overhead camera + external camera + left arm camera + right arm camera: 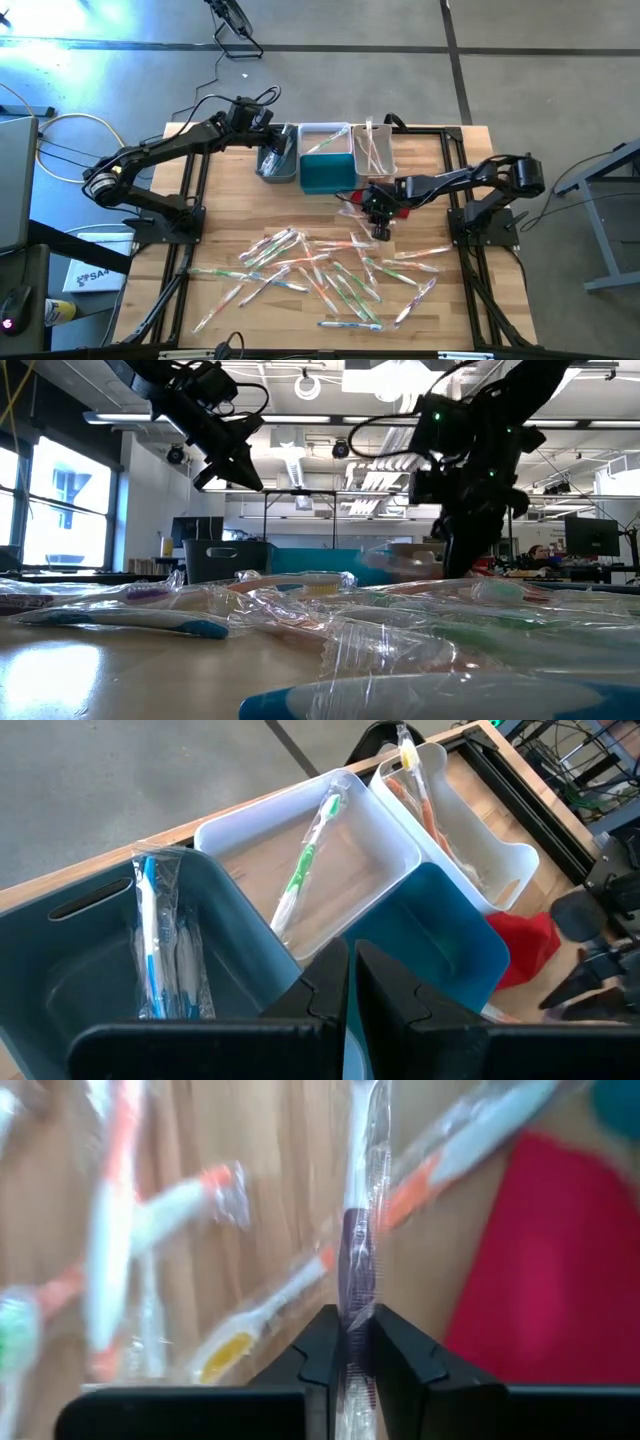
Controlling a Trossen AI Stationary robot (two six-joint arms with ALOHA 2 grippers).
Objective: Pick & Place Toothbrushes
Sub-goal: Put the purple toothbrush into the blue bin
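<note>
High view, read from the left: the left end effector [268,152] hangs over the grey bin [276,165] at the far edge of the bench [230,215], its fingers together and empty (its own wrist camera looks down on blue-handled brushes [150,935] already standing in that bin), so it seems parked above its drop point; next along, the clear bin [322,137] holds a green-handled brush [305,855] and the white bin [372,150] orange ones, which suggests sorting by colour; the teal bin [326,174] sits in front of them. Further right, the right end effector [380,230] is down at the near edge of the red cloth [402,209], its fingers pinched on the wrapper of one purple-handled toothbrush [356,1230]; gripping the thin wrapper edge-on probably keeps its neighbours undisturbed. Most of the toothbrushes [320,275] lie scattered across the near half of the bench, so the task looks far from finished.
</note>
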